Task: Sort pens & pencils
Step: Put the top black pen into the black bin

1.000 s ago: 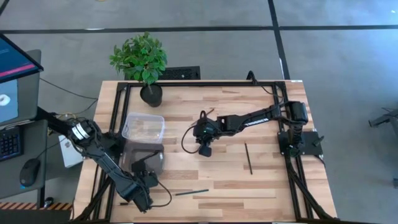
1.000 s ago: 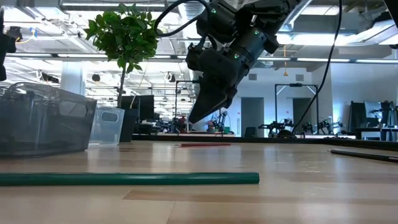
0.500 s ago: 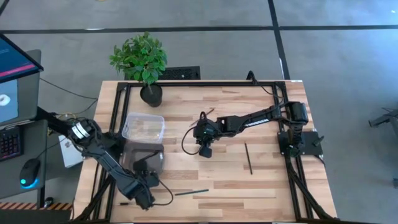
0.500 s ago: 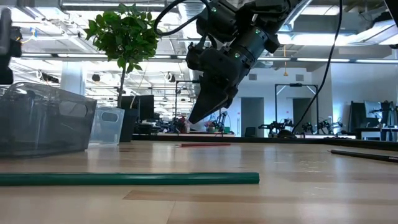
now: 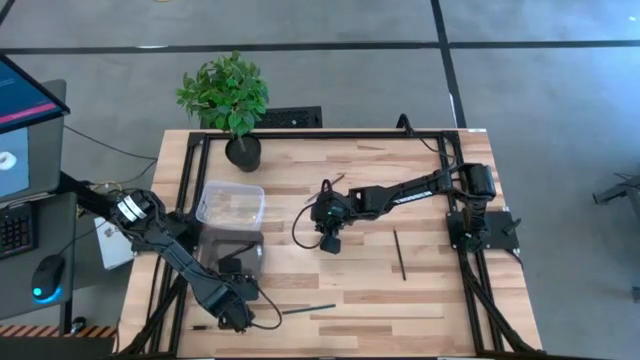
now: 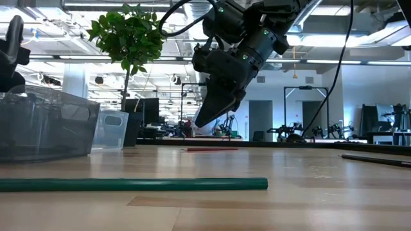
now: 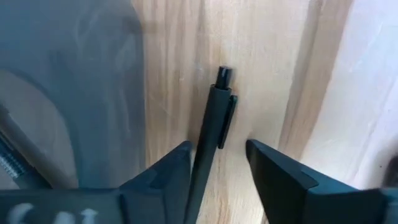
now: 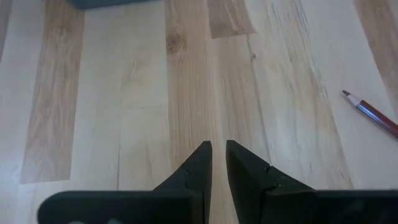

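High view: left gripper (image 5: 233, 318) low at the table's (image 5: 420, 290) near-left corner, just off the dark bin (image 5: 232, 258); green pencil (image 5: 308, 309) just beside it toward table centre, long axis roughly across the table; black pen under that gripper mostly hidden here. Right gripper (image 5: 329, 241) hanging mid-table, empty; dark pencil (image 5: 399, 253) lying well apart on the side toward its base, long axis running near to far. Clear bin (image 5: 231, 203) beyond the dark one. Low view: right gripper (image 6: 200, 120) above the wood, nothing between the fingers; green pencil (image 6: 133, 184) flat in the foreground, long axis side to side; red pencil (image 6: 212, 149) flat on the table behind. Left wrist view: black pen (image 7: 213, 127) lying between the left fingers (image 7: 273, 177), long axis straight ahead along the reach, clicker end pointing away; fingers partly spread, one at each flank, contact not yet certain. Right wrist view: right fingers (image 8: 194, 168) nearly together, holding nothing; red pencil (image 8: 373, 114) off to one side, tip toward the gripper. Nearer arm for the black pen: left.
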Motion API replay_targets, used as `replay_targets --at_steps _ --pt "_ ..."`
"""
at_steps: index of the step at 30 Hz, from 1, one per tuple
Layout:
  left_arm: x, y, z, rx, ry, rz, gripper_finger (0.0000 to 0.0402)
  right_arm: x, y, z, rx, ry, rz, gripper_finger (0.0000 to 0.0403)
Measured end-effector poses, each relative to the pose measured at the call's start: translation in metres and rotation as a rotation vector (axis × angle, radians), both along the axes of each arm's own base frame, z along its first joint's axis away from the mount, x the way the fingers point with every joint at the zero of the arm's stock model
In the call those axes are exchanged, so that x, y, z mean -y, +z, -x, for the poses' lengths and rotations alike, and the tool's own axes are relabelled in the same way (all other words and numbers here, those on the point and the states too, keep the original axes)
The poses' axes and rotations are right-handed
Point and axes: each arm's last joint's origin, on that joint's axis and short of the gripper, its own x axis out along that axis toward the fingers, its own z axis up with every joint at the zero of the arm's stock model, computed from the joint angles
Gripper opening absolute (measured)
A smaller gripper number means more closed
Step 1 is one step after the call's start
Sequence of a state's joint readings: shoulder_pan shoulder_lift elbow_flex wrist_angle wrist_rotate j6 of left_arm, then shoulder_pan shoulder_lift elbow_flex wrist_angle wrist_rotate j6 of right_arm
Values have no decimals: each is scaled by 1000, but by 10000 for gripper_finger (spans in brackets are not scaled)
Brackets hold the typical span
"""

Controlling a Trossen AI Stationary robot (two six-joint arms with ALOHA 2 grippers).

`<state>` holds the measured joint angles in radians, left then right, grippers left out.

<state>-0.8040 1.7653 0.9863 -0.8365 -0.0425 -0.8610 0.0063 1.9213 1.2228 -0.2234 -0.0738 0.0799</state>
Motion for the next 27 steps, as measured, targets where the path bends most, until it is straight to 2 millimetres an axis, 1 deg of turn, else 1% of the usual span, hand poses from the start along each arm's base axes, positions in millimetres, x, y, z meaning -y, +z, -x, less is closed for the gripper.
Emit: replay_targets --at_steps 8,12,17,21,23,27 --pt "1 0 0 4 -4 4 46 0 0 0 0 0 0 72" --pt "0 0 0 5 -4 -3 15 0 0 0 0 1 0 72" --pt "0 1 0 3 27 2 17 0 0 0 0 1 0 72" --pt "1 6 -1 -1 43 16 21 0 0 0 0 1 0 72" --pt "3 13 -3 5 34 22 15 0 0 0 0 1 0 72" --pt "9 33 -8 -2 20 13 7 0 0 0 0 1 0 72"
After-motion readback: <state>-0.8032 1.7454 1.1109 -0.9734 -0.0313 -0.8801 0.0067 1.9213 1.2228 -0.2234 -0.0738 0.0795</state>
